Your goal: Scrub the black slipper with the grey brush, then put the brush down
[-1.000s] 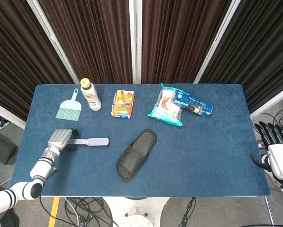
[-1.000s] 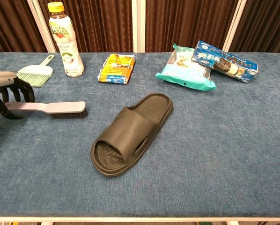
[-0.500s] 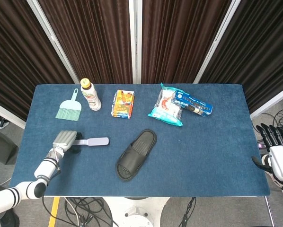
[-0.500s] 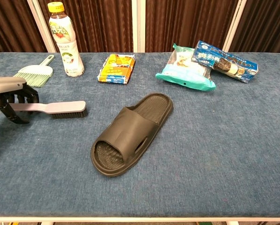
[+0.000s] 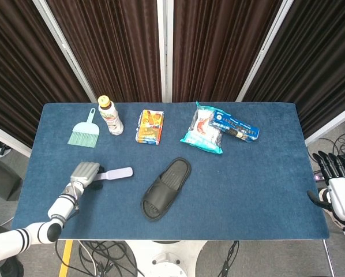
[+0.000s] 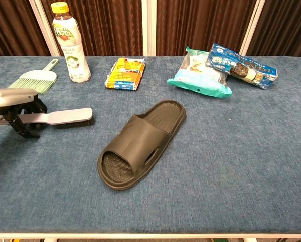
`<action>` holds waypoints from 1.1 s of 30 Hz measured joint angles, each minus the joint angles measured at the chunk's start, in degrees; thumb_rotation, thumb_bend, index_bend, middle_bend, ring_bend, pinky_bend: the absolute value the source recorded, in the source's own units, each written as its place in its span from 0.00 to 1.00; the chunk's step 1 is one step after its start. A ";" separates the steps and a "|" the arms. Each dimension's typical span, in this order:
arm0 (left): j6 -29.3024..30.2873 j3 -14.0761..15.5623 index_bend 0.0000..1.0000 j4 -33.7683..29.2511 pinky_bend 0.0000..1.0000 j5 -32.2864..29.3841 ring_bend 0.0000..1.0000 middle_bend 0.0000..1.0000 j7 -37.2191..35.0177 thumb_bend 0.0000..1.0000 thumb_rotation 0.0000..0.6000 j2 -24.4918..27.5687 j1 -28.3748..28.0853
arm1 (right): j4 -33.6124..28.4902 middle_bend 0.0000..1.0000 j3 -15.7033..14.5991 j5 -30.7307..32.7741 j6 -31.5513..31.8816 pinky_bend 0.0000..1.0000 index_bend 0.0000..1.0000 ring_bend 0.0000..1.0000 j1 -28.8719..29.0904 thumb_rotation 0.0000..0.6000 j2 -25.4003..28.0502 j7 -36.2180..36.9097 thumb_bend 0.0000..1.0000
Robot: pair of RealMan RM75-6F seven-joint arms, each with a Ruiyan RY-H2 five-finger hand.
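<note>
The black slipper [image 5: 165, 188] lies sole-down near the table's front middle, toe pointing to the front left. To its left lies the grey brush [image 5: 117, 172], bristles down on the blue cloth [image 6: 65, 117]. My left hand [image 5: 83, 173] grips the brush's handle end, with the fingers curled around the handle [image 6: 17, 103]. Off the table's right edge, my right hand [image 5: 337, 184] holds nothing, its fingers spread and pointing forward.
Along the back stand a small green broom [image 5: 85, 133], a drink bottle [image 5: 110, 115], a yellow snack packet [image 5: 150, 126], a teal bag [image 5: 202, 134] and a blue packet [image 5: 234, 127]. The table's left edge is close to my left hand.
My left hand has slid right along the handle and closed around it. The brush has barely shifted. The right hand has not moved.
</note>
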 measured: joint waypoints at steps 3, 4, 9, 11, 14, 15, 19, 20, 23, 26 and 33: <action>0.46 0.11 0.82 -0.12 0.82 -0.25 0.75 0.85 -0.09 0.31 1.00 -0.51 -0.03 | 0.04 0.05 0.02 0.16 -0.16 0.00 0.00 0.00 0.05 1.00 -0.12 0.06 0.16; 0.63 -0.01 0.84 -0.14 0.83 -0.25 0.76 0.87 -0.52 0.33 1.00 -0.70 0.05 | 0.06 0.05 0.01 0.18 -0.19 0.00 0.00 0.00 0.04 1.00 -0.15 0.07 0.16; 3.59 -1.80 1.00 0.35 0.94 1.32 0.90 0.99 -5.76 0.49 1.00 -2.29 1.42 | 0.01 0.05 -0.11 0.19 -0.72 0.00 0.00 0.00 0.21 1.00 -0.21 -0.03 0.16; 5.73 -2.97 1.00 0.92 0.97 2.95 0.93 1.00 -9.95 0.51 1.00 -3.23 2.36 | -0.11 0.05 -0.19 0.08 -1.09 0.00 0.00 0.00 0.41 1.00 -0.21 -0.20 0.16; 8.97 -4.41 1.00 2.16 1.00 6.56 0.97 1.00 -17.37 0.53 1.00 -4.35 3.76 | -0.30 0.05 -0.31 -0.30 -1.85 0.00 0.00 0.00 0.90 1.00 -0.25 -0.46 0.16; 10.13 -4.74 1.00 2.64 1.00 8.02 0.98 1.00 -19.74 0.53 1.00 -4.66 4.21 | -0.39 0.05 -0.35 -0.47 -2.22 0.00 0.00 0.00 1.15 1.00 -0.26 -0.55 0.16; 16.71 -5.23 1.00 4.96 1.00 16.70 1.00 1.00 -30.31 0.54 1.00 -5.75 6.39 | -1.10 0.05 -0.42 -1.82 -4.85 0.00 0.00 0.00 3.25 1.00 -0.34 -1.07 0.16; 18.17 -5.06 1.00 5.42 1.00 18.79 1.00 1.00 -32.16 0.54 1.00 -5.86 6.81 | -1.45 0.06 -0.38 -2.45 -6.10 0.00 0.00 0.00 4.31 1.00 -0.40 -1.29 0.16; 23.39 -3.65 1.00 7.27 1.00 26.06 1.00 1.00 -36.47 0.55 1.00 -6.08 8.06 | -2.52 0.07 -0.08 -3.98 -10.38 0.00 0.00 0.00 7.93 1.00 -0.69 -2.00 0.15; 29.47 -1.19 1.00 9.68 1.00 33.34 1.00 1.00 -38.69 0.55 1.00 -6.25 9.09 | -3.51 0.06 0.67 -4.71 -16.64 0.00 0.00 0.00 12.76 1.00 -1.37 -2.72 0.16; 39.53 5.87 1.00 13.75 1.00 46.19 1.00 1.00 -40.68 0.55 1.00 -6.32 10.64 | -2.90 0.02 4.06 -1.73 -37.08 0.00 0.00 0.00 28.21 1.00 -7.23 -6.68 0.08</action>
